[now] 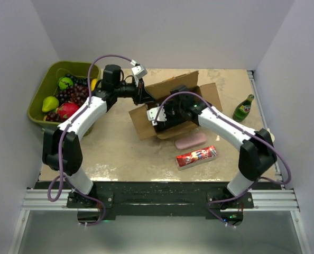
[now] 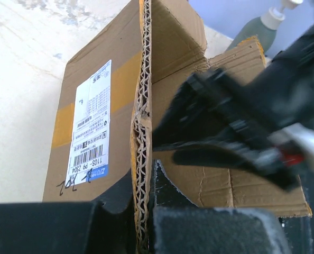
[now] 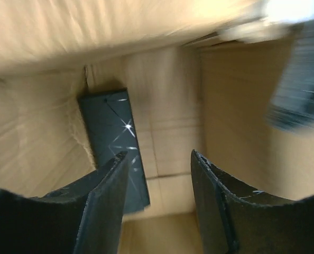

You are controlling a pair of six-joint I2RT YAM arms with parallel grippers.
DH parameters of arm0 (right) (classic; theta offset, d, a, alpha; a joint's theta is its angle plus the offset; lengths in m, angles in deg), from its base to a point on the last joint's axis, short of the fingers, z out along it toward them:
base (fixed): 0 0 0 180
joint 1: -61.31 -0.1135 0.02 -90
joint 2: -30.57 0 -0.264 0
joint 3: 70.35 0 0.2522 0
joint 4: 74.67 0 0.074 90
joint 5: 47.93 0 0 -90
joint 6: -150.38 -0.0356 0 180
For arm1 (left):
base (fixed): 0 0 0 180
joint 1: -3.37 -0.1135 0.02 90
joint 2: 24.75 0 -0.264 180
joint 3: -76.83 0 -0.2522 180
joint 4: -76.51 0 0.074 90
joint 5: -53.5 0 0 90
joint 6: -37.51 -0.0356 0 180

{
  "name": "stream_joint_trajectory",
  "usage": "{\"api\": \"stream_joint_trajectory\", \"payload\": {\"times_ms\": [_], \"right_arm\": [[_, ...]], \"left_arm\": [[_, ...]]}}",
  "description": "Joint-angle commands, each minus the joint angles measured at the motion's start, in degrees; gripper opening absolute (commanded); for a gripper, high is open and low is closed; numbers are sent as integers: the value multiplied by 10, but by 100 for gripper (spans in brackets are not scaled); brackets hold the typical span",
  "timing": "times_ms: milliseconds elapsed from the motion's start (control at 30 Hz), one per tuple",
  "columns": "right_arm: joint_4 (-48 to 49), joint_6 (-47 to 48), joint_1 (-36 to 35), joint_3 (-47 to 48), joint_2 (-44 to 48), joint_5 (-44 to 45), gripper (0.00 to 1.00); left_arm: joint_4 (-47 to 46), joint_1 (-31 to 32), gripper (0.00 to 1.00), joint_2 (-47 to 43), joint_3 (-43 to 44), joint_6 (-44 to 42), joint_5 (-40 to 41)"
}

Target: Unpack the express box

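The express box (image 1: pixel 174 85) is being shown open at the middle of the table, toward the far side, with its brown corrugated flaps being splayed outward. A white shipping label (image 2: pixel 92 124) and a yellowish tape strip (image 2: pixel 121 79) are being displayed on one side wall.

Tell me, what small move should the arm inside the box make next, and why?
Probably lower the right gripper onto the dark flat packet and close on it. That gripper is open and empty inside the box, the packet lies just ahead of its fingers, and the left gripper is shut on a flap, holding it aside.
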Motion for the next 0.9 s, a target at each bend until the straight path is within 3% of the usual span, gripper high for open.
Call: {"api": "stream_joint_trajectory", "payload": {"times_ms": [0,233,367,400,500,633,700,833,867], "right_arm": [[-41,51,3,28,-60,25,54],[-197,99,40,97,-138,-7,58],[-296,132,59,120,-184,14,71],[-301,134,61,119,-191,18,87],[-243,131,67,86,-192,34,99],[-109,121,66,54,-175,29,99],[-110,126,66,65,-200,34,98],[-326,163,68,183,-308,40,84],[-342,175,69,185,-322,44,82]], "left_arm": [[-61,-2,0,-9,1,38,-55],[-50,-4,0,-8,6,20,-53],[-19,-4,0,-6,28,-40,-59],[-4,-3,0,-5,31,-49,-62],[13,-3,0,3,39,-59,-77],[26,-2,0,10,25,-65,-104],[30,-2,0,14,23,-67,-108],[-2,-3,0,19,25,-35,-114],[-6,-3,0,22,29,-28,-114]]}}
